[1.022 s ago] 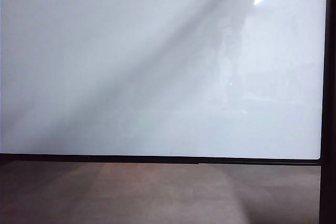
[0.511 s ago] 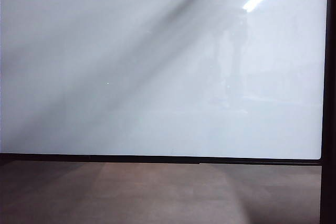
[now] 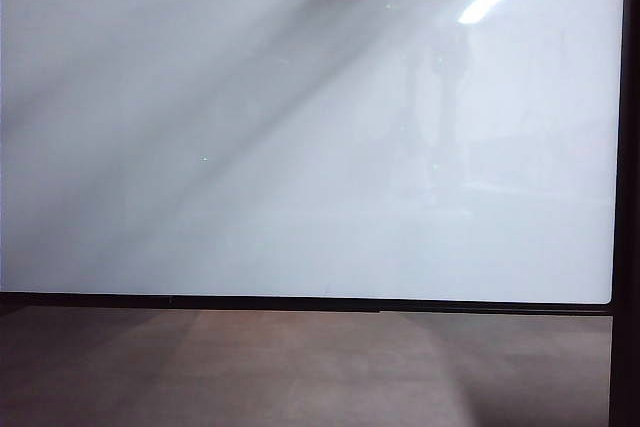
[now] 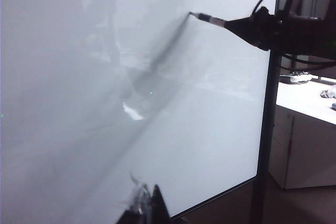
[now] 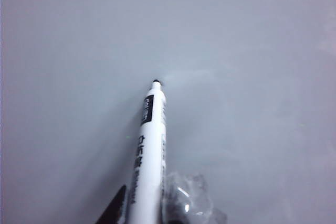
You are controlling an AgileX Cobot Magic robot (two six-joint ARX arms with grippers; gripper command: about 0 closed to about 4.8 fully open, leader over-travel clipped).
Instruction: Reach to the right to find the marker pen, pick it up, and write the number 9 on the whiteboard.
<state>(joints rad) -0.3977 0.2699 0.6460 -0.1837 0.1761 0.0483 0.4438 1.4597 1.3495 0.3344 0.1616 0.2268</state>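
A slim white marker pen (image 5: 149, 145) with black lettering, clamped in the right gripper (image 5: 152, 211), points its dark tip at the glossy white whiteboard (image 3: 300, 147). The left gripper (image 4: 144, 208) (jaw state unclear) hangs near the board's black-framed lower edge; both wrist views show the pen meeting the board.

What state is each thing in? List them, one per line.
whiteboard: upright, blank, no stroke yet.
marker pen: uncapped, held, tip at the board.
right gripper: shut on the marker pen.
left gripper: low before the board, holding nothing visible; opening unclear.
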